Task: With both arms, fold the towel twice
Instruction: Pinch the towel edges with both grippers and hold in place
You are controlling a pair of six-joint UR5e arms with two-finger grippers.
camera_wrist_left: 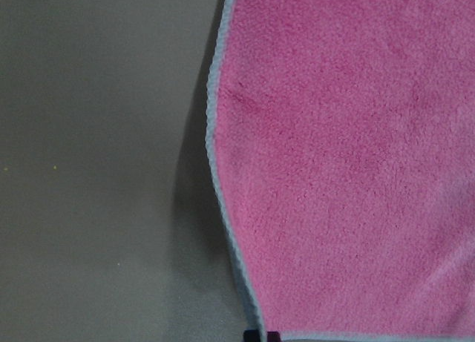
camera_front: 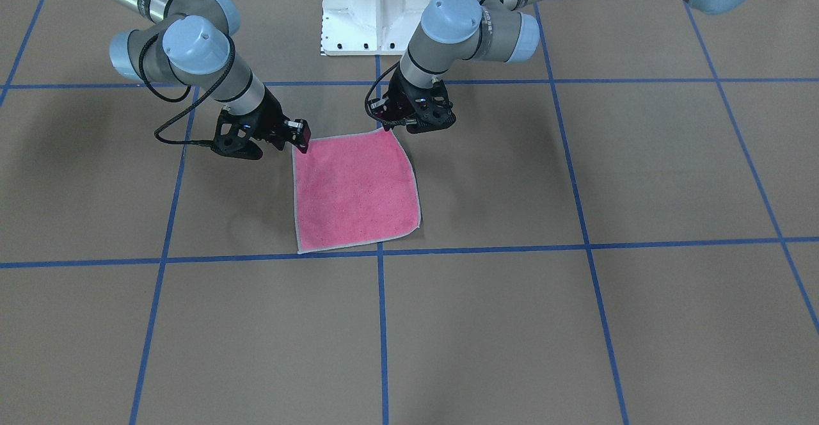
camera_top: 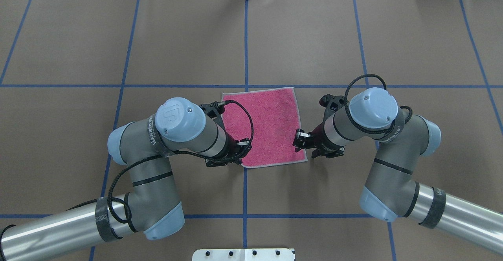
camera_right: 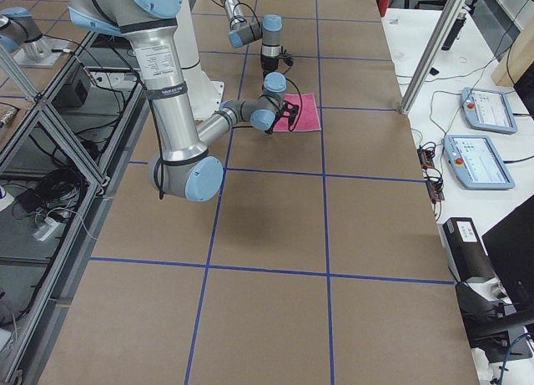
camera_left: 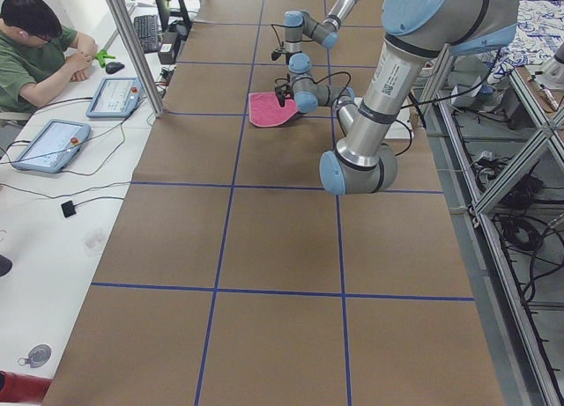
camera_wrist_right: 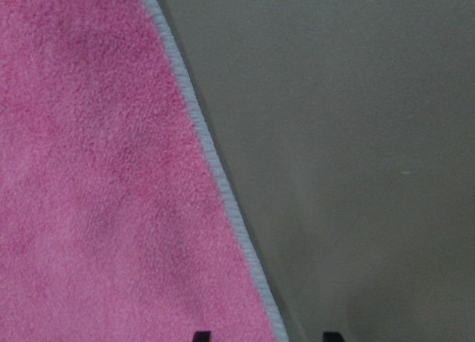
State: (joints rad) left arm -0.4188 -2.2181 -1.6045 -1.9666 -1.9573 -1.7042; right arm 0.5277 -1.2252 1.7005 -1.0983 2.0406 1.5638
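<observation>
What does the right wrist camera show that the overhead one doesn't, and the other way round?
Only right wrist: the ribbed grey border of the towel close up, with two black fingertips of the right gripper either side of it. Only overhead: the left arm, the right arm and the blue tape grid. Both: the pink towel lying on the brown table.

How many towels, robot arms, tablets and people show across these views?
Towel: 1
Robot arms: at least 3, left arm, right arm, part of another at a neighbouring table
Tablets: 2, far tablet, near tablet
Person: 1
Total: at least 7
</observation>
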